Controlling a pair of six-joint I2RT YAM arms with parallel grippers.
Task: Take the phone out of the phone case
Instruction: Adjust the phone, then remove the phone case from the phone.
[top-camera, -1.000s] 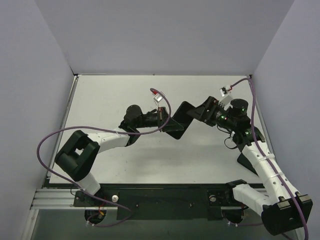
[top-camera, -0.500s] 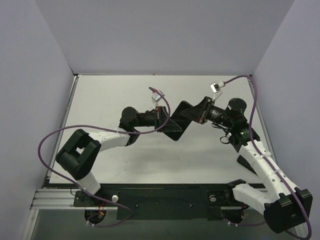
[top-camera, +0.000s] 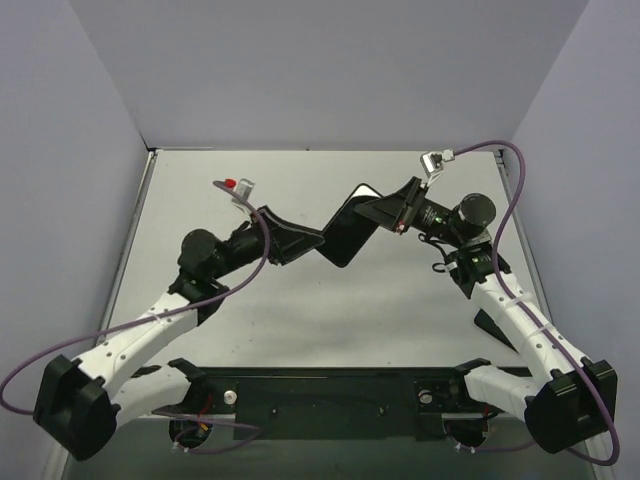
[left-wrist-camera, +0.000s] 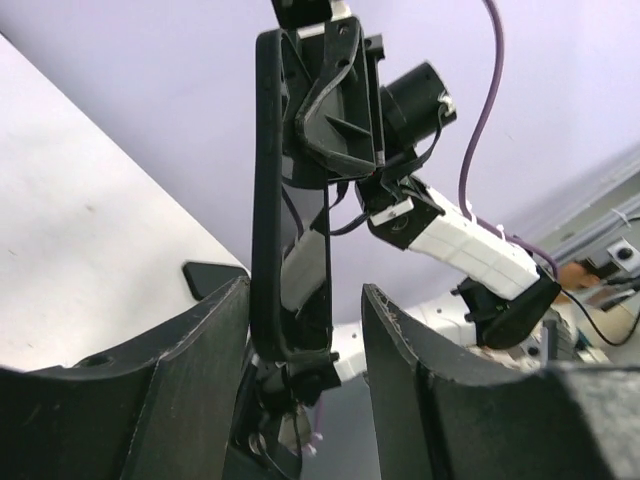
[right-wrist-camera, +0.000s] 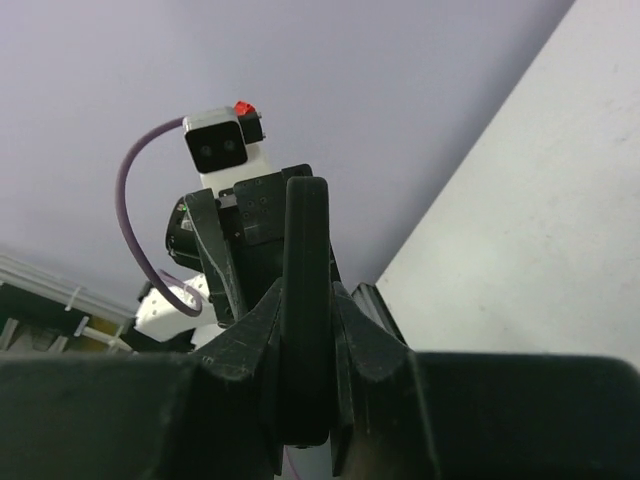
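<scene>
Left gripper (top-camera: 305, 240) is open around one end of the phone case (top-camera: 342, 232) and right gripper is clamping the opposite end, holding it above the middle of the table (top-camera: 250, 320). The phone (left-wrist-camera: 306, 268) is apparently sitting inside, so separating them is not yet done.

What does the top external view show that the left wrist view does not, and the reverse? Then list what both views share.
Only top external: the whole white table, and the left arm stretching out from its base.
Only left wrist: the phone case seen edge-on, its lower end between the fingers of the left gripper, with a gap on one side.
Both: the right gripper clamping the case's other end.
</scene>
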